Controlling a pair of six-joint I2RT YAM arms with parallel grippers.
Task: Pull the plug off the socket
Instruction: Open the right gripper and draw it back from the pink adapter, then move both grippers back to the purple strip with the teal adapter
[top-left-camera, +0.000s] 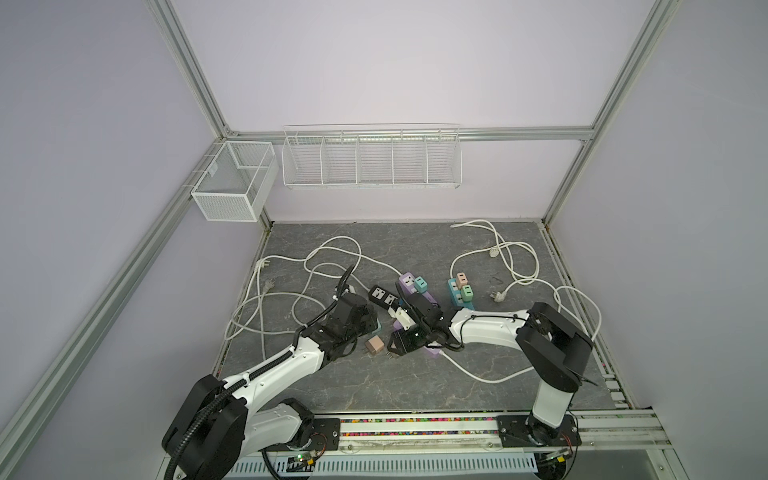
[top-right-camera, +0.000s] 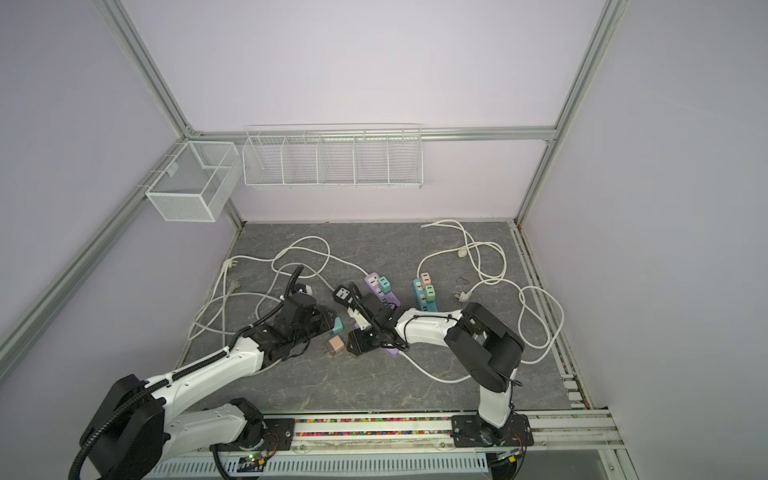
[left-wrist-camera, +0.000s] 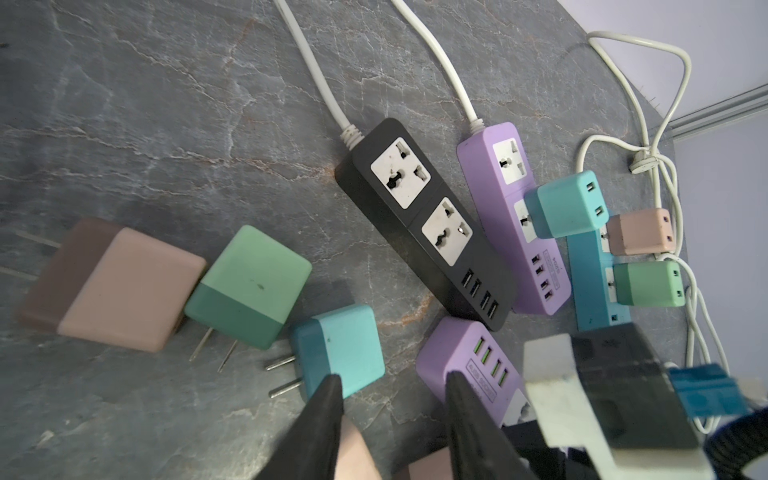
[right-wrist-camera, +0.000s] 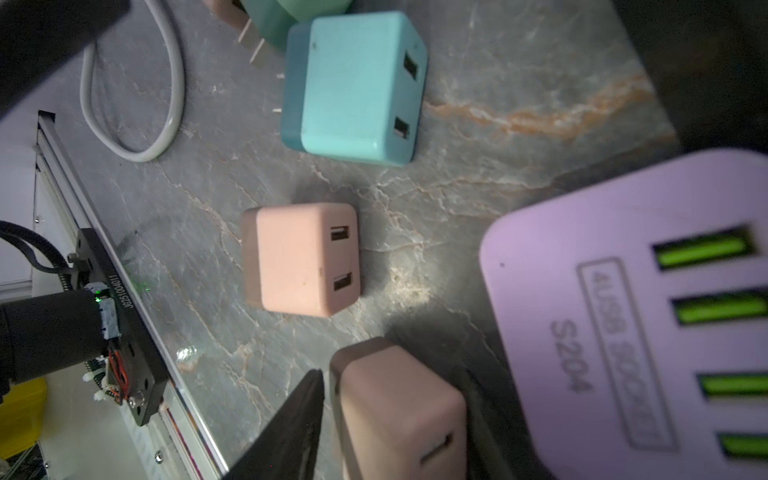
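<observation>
My right gripper (right-wrist-camera: 390, 374) hangs low over the table beside the end of a purple socket strip (right-wrist-camera: 623, 291) with green USB ports. A pink plug (right-wrist-camera: 399, 411) sits between its fingers, off the socket, and a thin gap shows at one finger. In both top views its prongs (top-left-camera: 390, 356) stick out below the right gripper (top-left-camera: 397, 345). My left gripper (left-wrist-camera: 395, 376) is open over bare table, one fingertip by a loose teal plug (left-wrist-camera: 336, 349), the other over the purple strip (left-wrist-camera: 469, 357).
Loose pink (left-wrist-camera: 112, 286), green (left-wrist-camera: 249, 286) and pink (top-left-camera: 375, 344) plugs lie nearby. A black strip (top-left-camera: 382, 296) has none. Another purple strip (top-left-camera: 409, 282) holds a teal plug (top-left-camera: 421, 284). A blue strip (top-left-camera: 455, 297) holds pink (top-left-camera: 462, 277) and green (top-left-camera: 466, 292) plugs. White cords loop around.
</observation>
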